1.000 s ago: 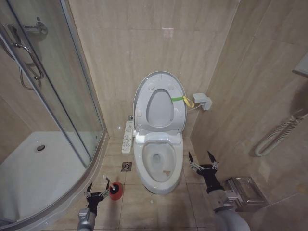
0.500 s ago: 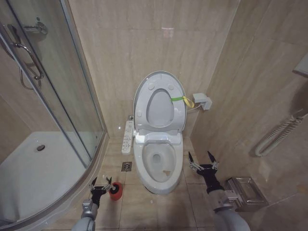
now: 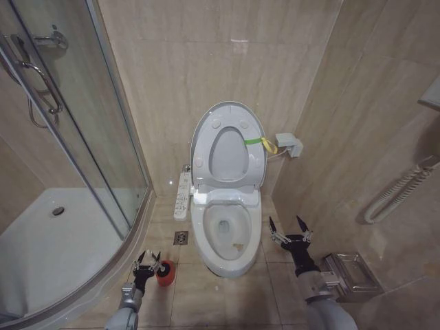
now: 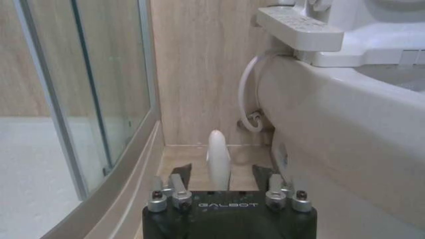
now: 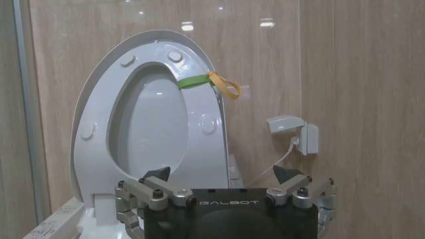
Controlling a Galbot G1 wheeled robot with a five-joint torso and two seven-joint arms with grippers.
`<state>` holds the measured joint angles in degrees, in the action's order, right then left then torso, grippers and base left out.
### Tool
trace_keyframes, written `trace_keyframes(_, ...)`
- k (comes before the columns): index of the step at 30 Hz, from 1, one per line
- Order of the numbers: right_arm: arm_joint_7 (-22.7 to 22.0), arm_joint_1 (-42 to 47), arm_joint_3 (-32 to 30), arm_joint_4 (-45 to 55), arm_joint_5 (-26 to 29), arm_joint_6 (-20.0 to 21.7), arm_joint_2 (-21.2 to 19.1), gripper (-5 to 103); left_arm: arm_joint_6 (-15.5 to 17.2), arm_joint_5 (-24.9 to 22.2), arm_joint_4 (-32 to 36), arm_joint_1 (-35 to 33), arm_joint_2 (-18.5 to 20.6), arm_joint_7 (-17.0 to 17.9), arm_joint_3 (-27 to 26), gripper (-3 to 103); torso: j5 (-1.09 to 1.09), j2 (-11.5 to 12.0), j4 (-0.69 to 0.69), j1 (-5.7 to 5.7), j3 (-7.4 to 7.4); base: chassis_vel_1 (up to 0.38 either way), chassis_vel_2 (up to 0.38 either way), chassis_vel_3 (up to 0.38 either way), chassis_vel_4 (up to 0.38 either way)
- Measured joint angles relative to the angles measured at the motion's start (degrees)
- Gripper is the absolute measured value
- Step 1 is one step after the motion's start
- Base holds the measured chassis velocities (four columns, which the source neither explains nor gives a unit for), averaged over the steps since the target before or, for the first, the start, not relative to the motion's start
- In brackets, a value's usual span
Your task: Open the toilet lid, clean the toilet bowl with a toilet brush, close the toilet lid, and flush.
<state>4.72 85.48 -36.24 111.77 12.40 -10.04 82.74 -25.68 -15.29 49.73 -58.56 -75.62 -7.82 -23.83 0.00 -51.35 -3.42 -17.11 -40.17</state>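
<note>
Beside the white ceramic toilet bowl (image 3: 225, 237), the left claw (image 3: 147, 260) stands apart around the slim pale-handled toilet brush (image 4: 218, 158) in its red holder (image 3: 165, 273), ready to clamp; the right claw (image 3: 289, 227) waits, also apart.

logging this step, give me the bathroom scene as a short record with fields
toilet lid: raised with the seat ring, leaning toward the back wall, yellow-green strap on its edge
toilet bowl: uncovered
toilet brush: pale handle upright between the left gripper's open fingers, not yet gripped
red holder: on the floor, left of the bowl
left gripper: open, low beside the holder
right gripper: open, held to the right of the bowl
button panel: on the bowl's left side
</note>
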Motion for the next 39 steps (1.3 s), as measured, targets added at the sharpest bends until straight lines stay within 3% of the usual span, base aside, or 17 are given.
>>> trace_keyframes(4, 0.0, 0.0, 0.0, 0.0, 0.0, 0.0, 0.0, 100, -0.5, 0.7, -1.2, 0.6, -0.1, -0.3, -0.5, 72, 0.0, 0.0, -0.01, 0.0, 0.0, 0.0, 0.0, 0.0, 0.0)
trace_keyframes(5, 0.0, 0.0, 0.0, 0.0, 0.0, 0.0, 0.0, 100, -0.7, 1.0, -1.8, 0.7, -0.2, -0.5, -0.7, 44, 0.0, 0.0, 0.0, 0.0, 0.0, 0.0, 0.0, 0.0, 0.0)
trace_keyframes(12, 0.0, 0.0, 0.0, 0.0, 0.0, 0.0, 0.0, 100, -1.9, 2.2, -3.5, 1.4, -0.3, -1.7, -2.0, 44, 0.0, 0.0, 0.0, 0.0, 0.0, 0.0, 0.0, 0.0, 0.0)
trace_keyframes(13, 0.0, 0.0, 0.0, 0.0, 0.0, 0.0, 0.0, 100, -2.0, 2.2, -3.6, 1.4, -0.3, -1.9, -2.2, 20, 0.0, 0.0, -0.01, 0.0, 0.0, 0.0, 0.0, 0.0, 0.0)
trace_keyframes(23, 0.0, 0.0, 0.0, 0.0, 0.0, 0.0, 0.0, 100, -2.1, 2.8, -2.7, 1.0, -0.3, -1.7, -2.6, 20, 0.0, 0.0, -0.01, 0.0, 0.0, 0.0, 0.0, 0.0, 0.0)
trace_keyframes(39, 0.0, 0.0, 0.0, 0.0, 0.0, 0.0, 0.0, 100, -0.9, 4.0, 10.6, -4.2, 1.3, 1.2, -1.7, 20, 0.0, 0.0, 0.0, 0.0, 0.01, 0.0, 0.0, 0.0, 0.0)
